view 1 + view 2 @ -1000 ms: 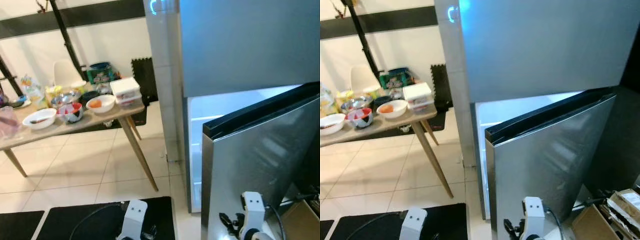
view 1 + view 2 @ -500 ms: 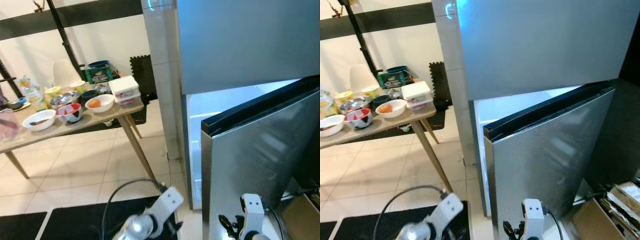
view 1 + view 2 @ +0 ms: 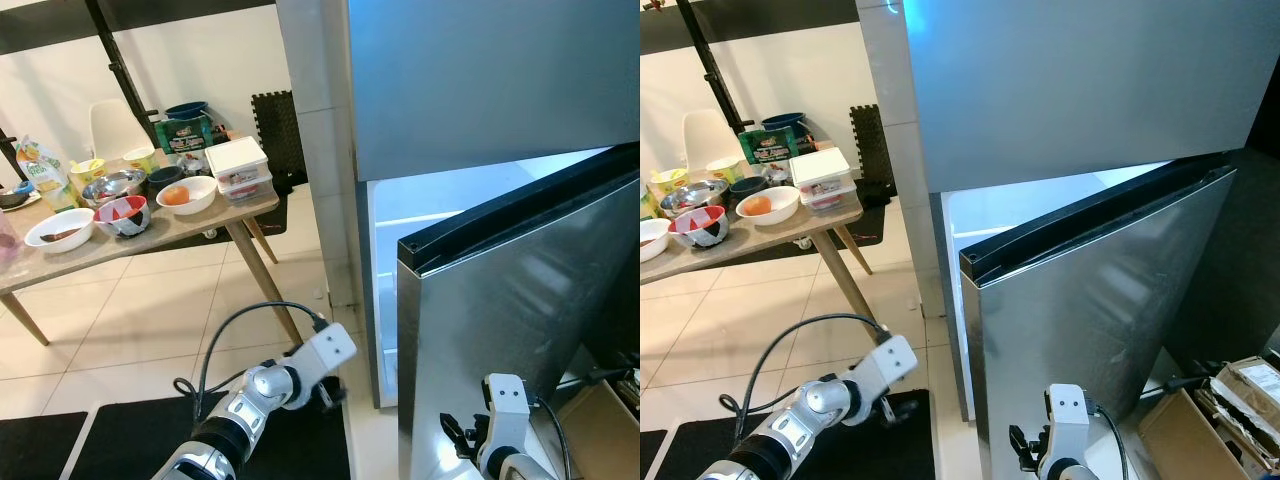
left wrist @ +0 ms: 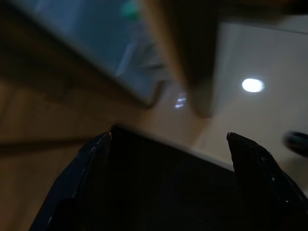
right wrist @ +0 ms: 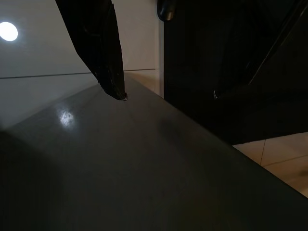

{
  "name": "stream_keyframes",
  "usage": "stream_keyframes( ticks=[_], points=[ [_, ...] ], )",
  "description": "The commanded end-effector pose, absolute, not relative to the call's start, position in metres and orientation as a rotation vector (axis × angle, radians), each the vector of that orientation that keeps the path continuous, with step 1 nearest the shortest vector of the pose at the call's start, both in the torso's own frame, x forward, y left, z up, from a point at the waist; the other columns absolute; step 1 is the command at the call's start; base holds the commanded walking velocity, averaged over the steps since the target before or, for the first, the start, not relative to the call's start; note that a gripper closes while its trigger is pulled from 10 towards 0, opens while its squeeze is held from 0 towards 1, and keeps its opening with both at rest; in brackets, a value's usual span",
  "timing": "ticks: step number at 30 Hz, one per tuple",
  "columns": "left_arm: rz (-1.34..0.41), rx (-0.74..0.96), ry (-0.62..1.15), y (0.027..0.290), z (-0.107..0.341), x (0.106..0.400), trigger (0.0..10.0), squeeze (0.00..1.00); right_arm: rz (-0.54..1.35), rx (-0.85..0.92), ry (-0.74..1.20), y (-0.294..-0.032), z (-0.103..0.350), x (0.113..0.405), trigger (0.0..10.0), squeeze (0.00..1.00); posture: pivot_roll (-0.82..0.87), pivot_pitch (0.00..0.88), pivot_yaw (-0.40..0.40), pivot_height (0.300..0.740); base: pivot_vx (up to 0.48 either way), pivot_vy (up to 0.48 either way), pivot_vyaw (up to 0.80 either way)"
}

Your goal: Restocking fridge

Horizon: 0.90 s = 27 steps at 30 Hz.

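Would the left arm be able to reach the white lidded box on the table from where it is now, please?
Probably not yet: the left gripper is low, near the floor by the fridge door, while the white lidded box sits well off on the table.

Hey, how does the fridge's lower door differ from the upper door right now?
The lower door stands partly open, swung out toward the robot, while the upper door is shut flat against the fridge. The lower door shows a black top edge and lit white interior behind it; the upper door shows neither. Both have the same plain silver-grey finish.
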<state>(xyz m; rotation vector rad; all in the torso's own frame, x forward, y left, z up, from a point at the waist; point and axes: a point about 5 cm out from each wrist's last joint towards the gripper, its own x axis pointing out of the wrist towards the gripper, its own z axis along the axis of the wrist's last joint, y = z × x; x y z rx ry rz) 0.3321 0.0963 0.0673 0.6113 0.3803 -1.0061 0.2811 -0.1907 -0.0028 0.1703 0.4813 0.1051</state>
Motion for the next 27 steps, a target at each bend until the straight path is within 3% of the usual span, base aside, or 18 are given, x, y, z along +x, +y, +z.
stream_keyframes(
  ticks=[1, 7, 14, 15, 21, 22, 27],
  points=[
    [-1.212, 0.579, 0.369, 0.077, 0.065, 0.318, 10.0, 0.00, 0.098, 0.184, 0.487, -0.190, -0.007, 0.276, 10.0, 0.00, 0.02, 0.135, 0.126, 0.707, 0.000, 0.000, 0.00],
    [-1.387, 0.612, 0.336, 0.049, 0.063, 0.306, 10.0, 0.00, 0.098, 0.171, 0.498, -0.191, -0.009, 0.273, 10.0, 0.00, 0.01, 0.144, 0.132, 0.707, 0.000, 0.000, 0.00],
    [-1.334, 0.649, 0.183, 0.023, 0.078, 0.315, 10.0, 0.00, 0.053, 0.131, 0.488, -0.197, -0.009, 0.270, 10.0, 0.00, 0.00, 0.153, 0.136, 0.707, 0.000, 0.000, 0.00],
    [-1.235, 0.661, 0.114, 0.019, 0.088, 0.324, 10.0, 0.00, 0.028, 0.124, 0.471, -0.200, -0.008, 0.271, 10.0, 0.00, 0.00, 0.156, 0.139, 0.707, 0.000, 0.000, 0.00],
    [-1.103, 0.705, 0.057, 0.020, 0.098, 0.336, 10.0, 0.00, 0.016, 0.123, 0.457, -0.202, -0.006, 0.271, 10.0, 0.00, 0.00, 0.157, 0.141, 0.707, 0.000, 0.000, 0.00],
    [-0.944, 0.753, 0.014, 0.027, 0.109, 0.350, 10.0, 0.00, 0.010, 0.129, 0.449, -0.203, -0.006, 0.271, 10.0, 0.00, 0.00, 0.154, 0.140, 0.707, 0.000, 0.000, 0.00],
    [-0.758, 0.802, -0.001, 0.048, 0.118, 0.365, 10.0, 0.00, 0.015, 0.129, 0.445, -0.202, -0.005, 0.272, 10.0, 0.00, 0.00, 0.149, 0.129, 0.707, 0.000, 0.000, 0.00]
  ],
)
